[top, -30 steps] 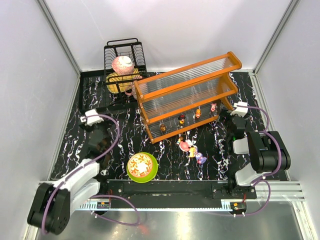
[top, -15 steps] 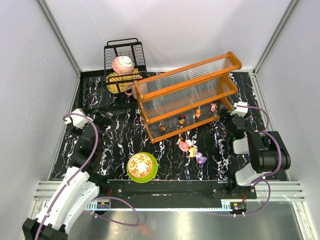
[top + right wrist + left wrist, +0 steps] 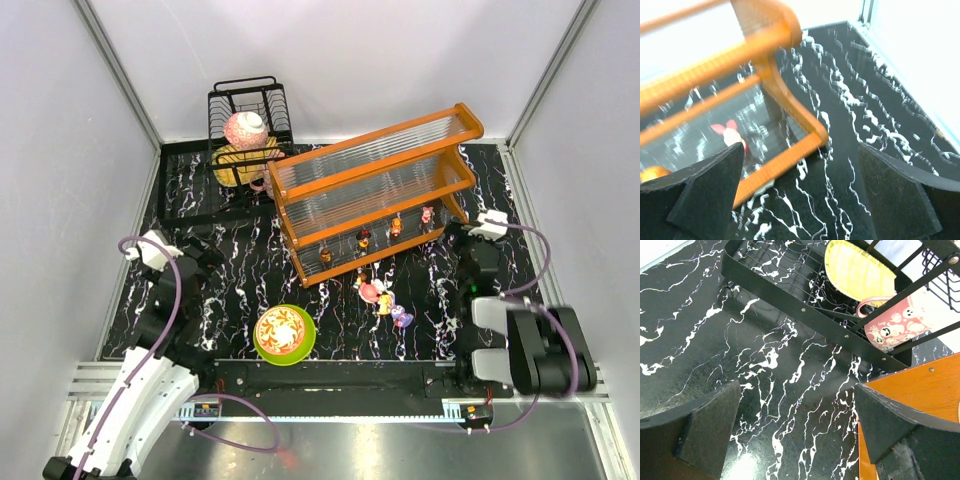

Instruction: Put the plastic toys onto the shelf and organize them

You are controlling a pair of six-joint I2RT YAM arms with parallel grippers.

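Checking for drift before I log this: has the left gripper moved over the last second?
Yes. The left gripper has shifted toward the near edge of the table, away from the shelf.

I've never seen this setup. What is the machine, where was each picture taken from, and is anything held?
Two robot arms stand at the near edge of a black marbled table: the left arm and the right arm. One picture looks down from above; the other two come from cameras on the wrists, where the dark wedges are the left fingers and right fingers. Both are open and hold nothing. An orange shelf carries four toys; three more toys lie before it, near a bowl. A dish rack stands at the back.
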